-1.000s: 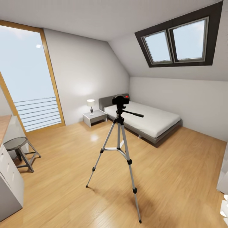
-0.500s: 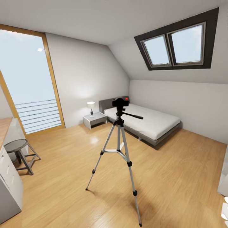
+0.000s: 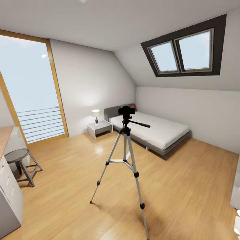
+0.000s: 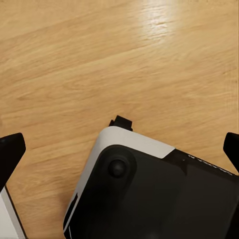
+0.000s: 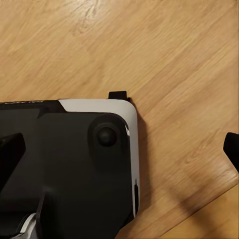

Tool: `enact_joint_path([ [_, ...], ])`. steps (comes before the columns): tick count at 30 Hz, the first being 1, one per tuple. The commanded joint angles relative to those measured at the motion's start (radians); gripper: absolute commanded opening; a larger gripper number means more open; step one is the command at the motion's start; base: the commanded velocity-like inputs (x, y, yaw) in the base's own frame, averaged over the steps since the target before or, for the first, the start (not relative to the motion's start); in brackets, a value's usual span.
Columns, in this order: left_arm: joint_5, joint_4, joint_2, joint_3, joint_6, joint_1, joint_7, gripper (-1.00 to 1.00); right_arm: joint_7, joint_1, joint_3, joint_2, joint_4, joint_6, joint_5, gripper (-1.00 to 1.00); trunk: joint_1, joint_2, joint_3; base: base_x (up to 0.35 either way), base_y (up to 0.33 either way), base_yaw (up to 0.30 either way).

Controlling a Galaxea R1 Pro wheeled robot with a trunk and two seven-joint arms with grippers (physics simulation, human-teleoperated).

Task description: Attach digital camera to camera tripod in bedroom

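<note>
A: Item one, the bedroom; contents, please.

B: Camera tripod [image 3: 125, 156], standing on the light wood floor [image 3: 186, 186] in mid-room, three silver legs spread, black feet down; digital camera [image 3: 126, 109] seated on its black pan head, red button uppermost, long handle [image 3: 139, 124] pointing toward the bed; camera and head touching.

A: Furnishings?

B: Grey low bed [image 3: 156, 128] against the far wall, behind the tripod; bedside table [image 3: 99, 128] just beside it, bearing a small lamp [image 3: 96, 115]; tall wood-framed window [image 3: 28, 96] on one side; dark-framed skylight [image 3: 182, 51] in the sloped ceiling; grey metal stool [image 3: 20, 163] near a white cabinet [image 3: 8, 196], well apart from the tripod.

A: Grippers?

B: Left gripper [image 4: 119, 149], fingertips [image 4: 10, 154] at opposite edges of its wrist view, spread wide, nothing between them; beneath it the robot's black-and-white base [image 4: 149, 194] and floor; right gripper [image 5: 119, 149], fingertips [image 5: 11, 149] likewise far apart, holding nothing, over the same base [image 5: 74, 164].
</note>
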Motion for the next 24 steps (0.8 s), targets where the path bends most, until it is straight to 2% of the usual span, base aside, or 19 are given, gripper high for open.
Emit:
enact_joint_path([
  [1, 0.008, -0.001, 0.0, -0.008, 0.002, 0.0, 0.004, 1.0, 0.004, -0.001, -0.002, 0.0, 0.003, -0.002, -0.005, 1.0, 0.0, -0.001, 0.001, 0.0, 0.0, 0.0],
  [24, 0.007, -0.001, 0.0, -0.008, 0.002, 0.0, 0.004, 1.0, 0.004, -0.001, -0.002, 0.0, 0.003, -0.002, -0.005, 1.0, 0.0, -0.001, 0.038, 0.0, 0.0, 0.0],
])
